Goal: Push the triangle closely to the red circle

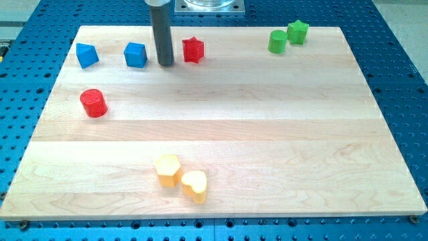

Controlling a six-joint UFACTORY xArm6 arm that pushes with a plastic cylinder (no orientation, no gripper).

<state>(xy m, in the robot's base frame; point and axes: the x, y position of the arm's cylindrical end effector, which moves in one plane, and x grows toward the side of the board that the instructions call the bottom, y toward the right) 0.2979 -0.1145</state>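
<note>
Overhead, my tip (165,64), holding nothing, stood between the blue cube (136,55) and red star (192,49). Sweeping leftward risked shoving that cube, not the blue triangle (86,55), toward the red cylinder (93,103).

A robotics lab test bench, seen from above at a slant. A pale wooden worktop (221,127) lies on a blue metal base plate (394,73) covered in a regular grid of small mounting holes, the kind used to bolt down lab equipment. At 12 o'clock a silver machine mount (208,5) sits at the edge of view, with my dark rod-shaped tip to the left of it. Small coloured blocks sit scattered on the wood. No household furniture or shop goods appear.
</note>
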